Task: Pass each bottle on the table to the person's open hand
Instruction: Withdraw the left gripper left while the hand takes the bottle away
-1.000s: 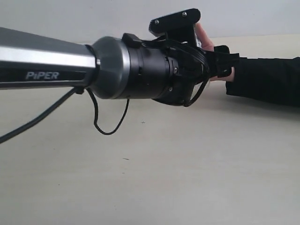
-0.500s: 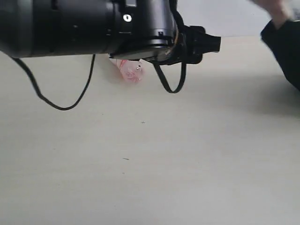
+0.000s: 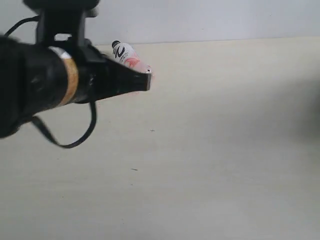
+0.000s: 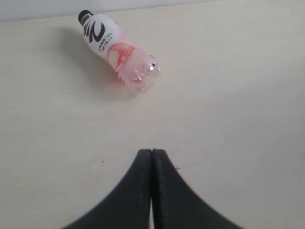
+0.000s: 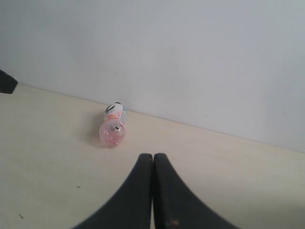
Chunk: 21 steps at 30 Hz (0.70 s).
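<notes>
Withdrawal stage after a handover, looked like. Spotted pinkish clear plastic bottle with black cap [image 4: 119,55] lying sideways on pale cream table [image 3: 210,165]. Found left black pincer [image 4: 152,155] and right black pincer [image 5: 153,156] pressed together, empty. Probably needed left drawn back further next.

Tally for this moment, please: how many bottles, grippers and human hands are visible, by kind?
Bottles: 1, the pinkish bottle with a black cap, lying on its side.
Grippers: 2, the left gripper and the right gripper, both shut, holding nothing.
Hands: 0 in view.
Total: 3.
</notes>
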{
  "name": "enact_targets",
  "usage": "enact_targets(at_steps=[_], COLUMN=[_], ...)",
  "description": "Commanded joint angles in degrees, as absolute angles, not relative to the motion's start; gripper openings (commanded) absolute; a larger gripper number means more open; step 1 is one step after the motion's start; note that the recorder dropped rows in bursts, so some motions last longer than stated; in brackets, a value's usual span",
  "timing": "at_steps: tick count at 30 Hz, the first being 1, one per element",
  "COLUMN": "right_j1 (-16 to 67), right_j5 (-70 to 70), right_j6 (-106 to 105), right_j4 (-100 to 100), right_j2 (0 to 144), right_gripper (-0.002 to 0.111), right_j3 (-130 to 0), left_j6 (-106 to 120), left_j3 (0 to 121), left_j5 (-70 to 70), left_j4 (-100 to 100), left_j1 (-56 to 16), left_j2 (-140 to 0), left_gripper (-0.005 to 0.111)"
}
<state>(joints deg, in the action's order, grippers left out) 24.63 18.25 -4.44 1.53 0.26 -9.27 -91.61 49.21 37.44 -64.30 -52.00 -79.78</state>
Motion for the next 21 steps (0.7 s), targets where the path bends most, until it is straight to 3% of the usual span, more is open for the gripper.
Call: enact_targets(at_steps=[1,12,21], right_j1=[24.7,24.7,24.7], right_j5=[17.5,17.5,17.5], right_j6=[-4.5,-4.5,-4.5], right_j4=[1.4,1.4,1.4], right_j2=[0.0,0.0,0.0], right_gripper=[0.001,0.001,0.001], right_j3=[-9.0,-9.0,-9.0], left_j6=[-119.1,-121.6,-117.6], left_j3=[32.1,7.8,3.3], left_j5=[28.5,24.9,12.5], left_j4=[-90.7,-96.1,-99.9], left_j1=[-51.9,-51.9,-51.9], left_j2=[-66.4,-20.0,-3.4], left_gripper=[0.0,0.0,0.0])
